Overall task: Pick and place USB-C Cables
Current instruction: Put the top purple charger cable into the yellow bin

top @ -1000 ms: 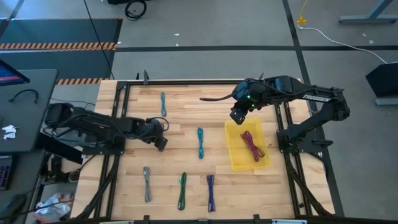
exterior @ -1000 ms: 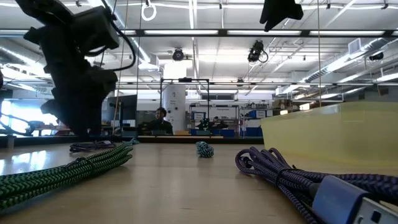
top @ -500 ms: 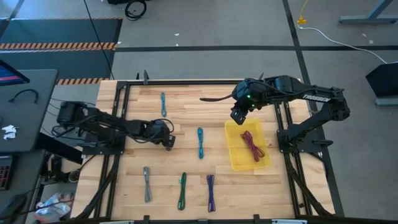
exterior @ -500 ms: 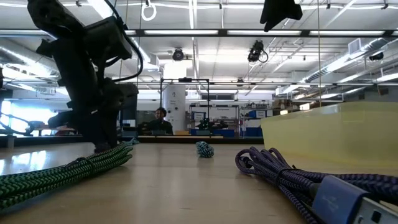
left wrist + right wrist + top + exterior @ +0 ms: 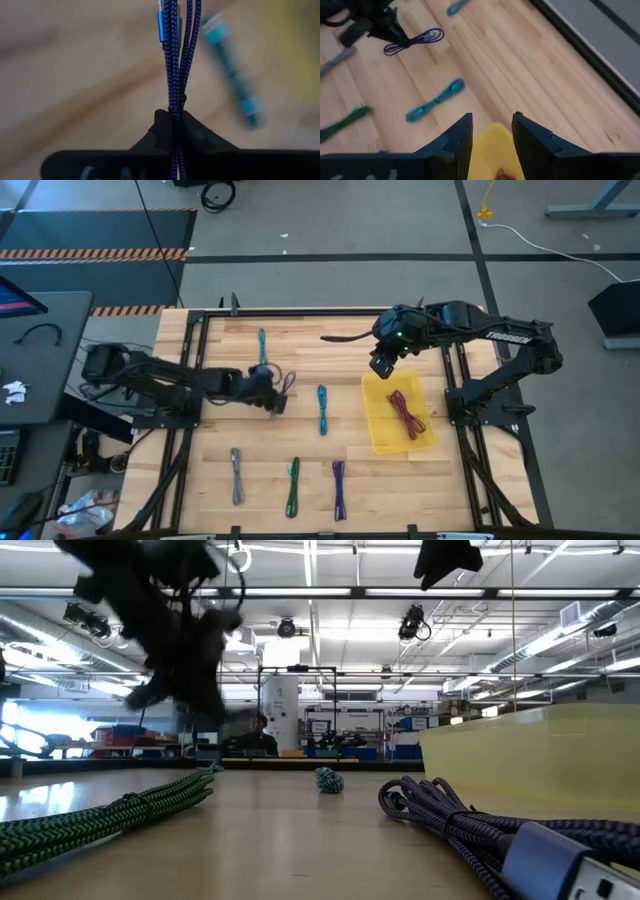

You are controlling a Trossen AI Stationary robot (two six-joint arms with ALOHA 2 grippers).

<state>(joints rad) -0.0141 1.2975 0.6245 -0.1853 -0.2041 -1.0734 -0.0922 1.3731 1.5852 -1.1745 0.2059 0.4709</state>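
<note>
1. My left gripper (image 5: 172,125) has its jaws pinched tight on a blue-purple cable (image 5: 176,60), gripping it right at the middle tie so both looped ends hang free.
2. What changed: half a second back those jaws were down at the bench (image 5: 300,350) surface, and now the cable is lifted clear. So the pick looks done, and I reckon the handover to my right gripper comes next.
3. The held cable reads as a thin braided bundle with a blue plug showing near one end. From above it's a small purple loop (image 5: 287,383) beside the left gripper, well apart from the bin.
4. My right gripper (image 5: 492,131) hasn't moved. It hangs over the bin's far edge with its jaws apart and nothing between them.
5. A maroon cable (image 5: 404,413) already lies in the bin. Still on the bench: two teal cables (image 5: 322,409), a grey one (image 5: 236,476), a green one (image 5: 293,486) and another purple one (image 5: 339,489).
</note>
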